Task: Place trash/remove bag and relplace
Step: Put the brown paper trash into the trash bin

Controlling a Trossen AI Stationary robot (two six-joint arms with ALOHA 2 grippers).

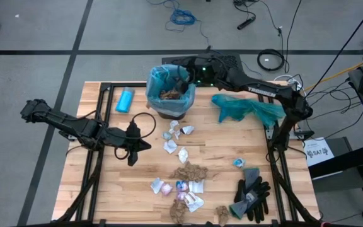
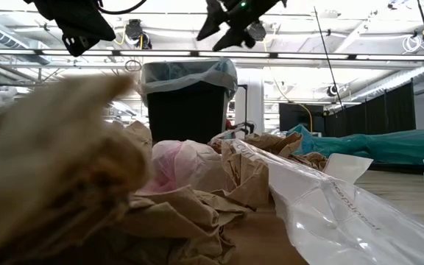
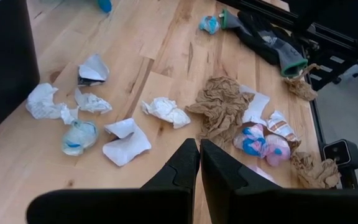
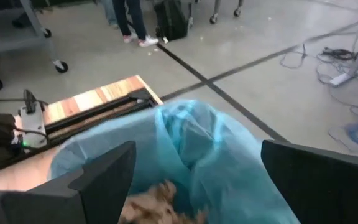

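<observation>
The right gripper (image 1: 180,74) is held over the far bin (image 1: 170,94), jaws spread wide, nothing between them. The bag (image 4: 185,146) lines that bin, with brown wads seen inside. The left gripper (image 1: 133,150) is raised left of the trash (image 1: 180,165) scattered across the table (image 1: 213,142), its 2 fingers pressed together, empty.

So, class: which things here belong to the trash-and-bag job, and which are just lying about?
Job: the trash scattered on the table; the teal bag; the bag lining the bin; right gripper open over it.
Lying about: gloves, blue bottle.
</observation>
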